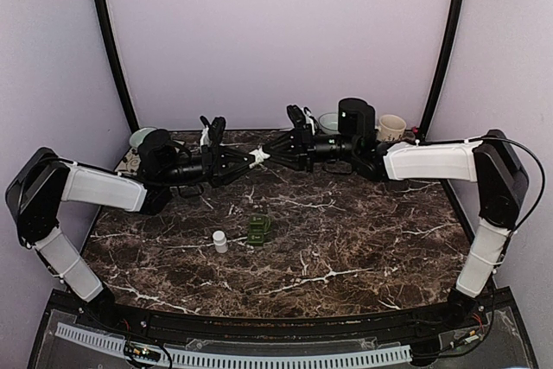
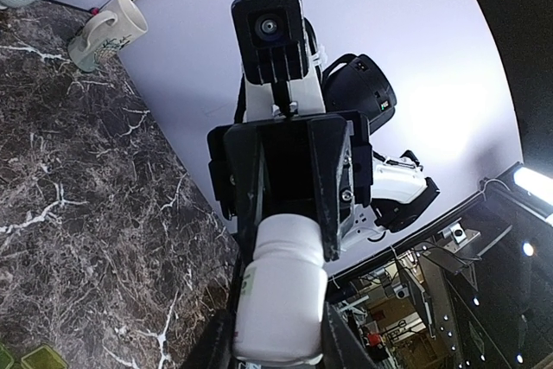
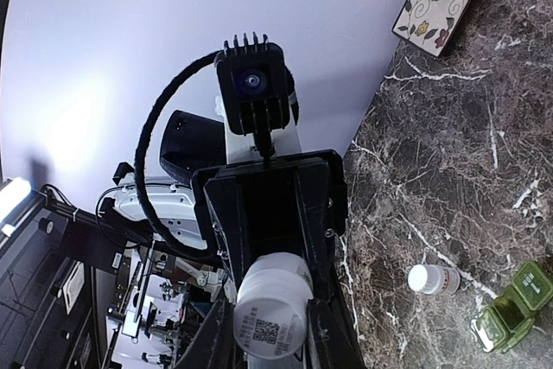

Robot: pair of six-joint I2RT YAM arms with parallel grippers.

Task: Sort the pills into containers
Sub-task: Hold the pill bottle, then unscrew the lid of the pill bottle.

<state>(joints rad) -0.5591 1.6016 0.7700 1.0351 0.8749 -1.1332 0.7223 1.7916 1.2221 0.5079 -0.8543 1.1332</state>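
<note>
A white pill bottle (image 1: 259, 156) is held in the air over the back of the table between both grippers. My left gripper (image 1: 250, 162) is shut on its body (image 2: 281, 300). My right gripper (image 1: 270, 152) is shut on the cap end; the end with a QR label (image 3: 270, 321) faces the right wrist camera. A second white bottle (image 1: 220, 241) stands on the table, also in the right wrist view (image 3: 434, 279). The dark green container (image 1: 259, 229) sits just right of it, lids shut (image 3: 510, 307). No loose pills show.
A cream mug (image 1: 391, 127) and a pale bowl (image 1: 328, 120) stand at the back right, also in the left wrist view, mug (image 2: 104, 30). A floral plate (image 3: 449, 2) with a cup lies at the back left. The marble table (image 1: 346, 248) spreads below.
</note>
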